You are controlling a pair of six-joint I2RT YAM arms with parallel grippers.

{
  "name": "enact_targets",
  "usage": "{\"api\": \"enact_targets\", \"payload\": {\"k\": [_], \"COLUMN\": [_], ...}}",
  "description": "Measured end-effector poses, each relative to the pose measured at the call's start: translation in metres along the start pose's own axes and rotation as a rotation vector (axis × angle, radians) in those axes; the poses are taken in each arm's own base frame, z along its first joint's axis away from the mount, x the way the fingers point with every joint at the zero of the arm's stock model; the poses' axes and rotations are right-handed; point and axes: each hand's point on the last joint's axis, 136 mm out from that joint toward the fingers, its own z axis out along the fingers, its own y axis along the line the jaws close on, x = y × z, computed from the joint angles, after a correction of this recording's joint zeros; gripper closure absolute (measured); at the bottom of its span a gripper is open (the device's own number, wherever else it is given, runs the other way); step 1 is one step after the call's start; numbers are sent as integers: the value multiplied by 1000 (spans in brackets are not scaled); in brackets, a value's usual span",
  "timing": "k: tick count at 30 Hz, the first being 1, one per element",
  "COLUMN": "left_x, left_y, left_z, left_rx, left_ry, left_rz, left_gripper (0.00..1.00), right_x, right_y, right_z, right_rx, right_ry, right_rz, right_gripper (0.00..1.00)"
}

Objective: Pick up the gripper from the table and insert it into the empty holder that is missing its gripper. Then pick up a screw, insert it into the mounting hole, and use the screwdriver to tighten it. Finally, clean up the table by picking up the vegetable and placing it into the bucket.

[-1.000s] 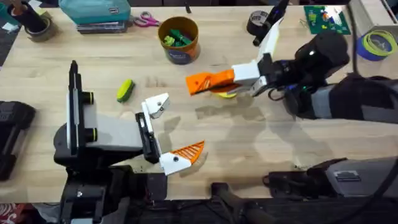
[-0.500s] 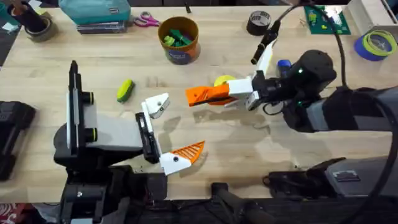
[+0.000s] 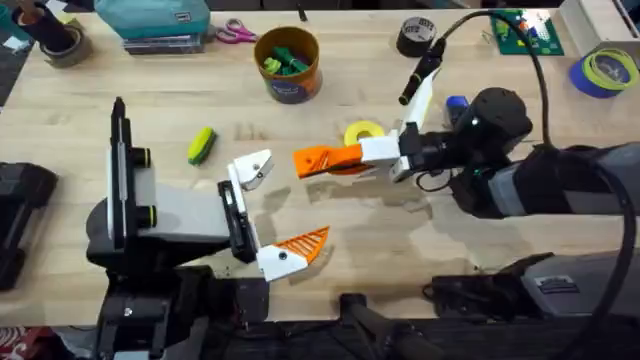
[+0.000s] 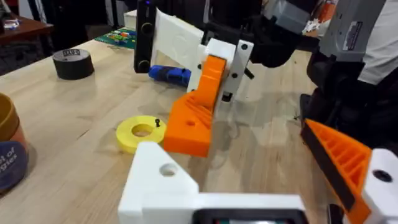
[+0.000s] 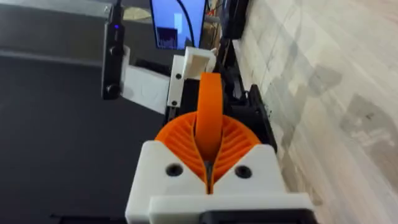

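The right tool, centre frame overhead, is clamped on the orange gripper; it should carry it level toward the bare white holder of the left tool, which stands wide, and slide it on squarely. Little writing is readable.

This looks like a robotics lab or a workshop. The wooden table carries two robot arms and many loose work items — tape rolls, a green circuit board, pink scissors and a teal case. A lit monitor stands behind — a work place, not a home.
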Motion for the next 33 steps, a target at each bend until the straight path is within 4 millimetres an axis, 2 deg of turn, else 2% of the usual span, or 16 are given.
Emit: {"api": "enact_targets", "payload": {"k": [7, 12, 15, 21, 33], "left_x": [0, 0, 0, 0, 0], "left_y": [0, 0, 0, 0, 0], "left_z": [0, 0, 0, 0, 0], "left_rx": [0, 0, 0, 0, 0], "left_ry": [0, 0, 0, 0, 0], "left_rz": [0, 0, 0, 0, 0], "left_gripper": [15, 15, 15, 15, 15], "right_x": [11, 19, 26, 26, 29], "right_y": [8, -1, 2, 4, 10], "right_z": [10, 7, 4, 2, 11], "right_rx": [-22, -7, -24, -31, -44], "right_ry": [41, 22, 6, -23, 7], "right_rz": [-48, 1, -28, -7, 59], "right_gripper": [992, 992, 992, 992, 992]}}
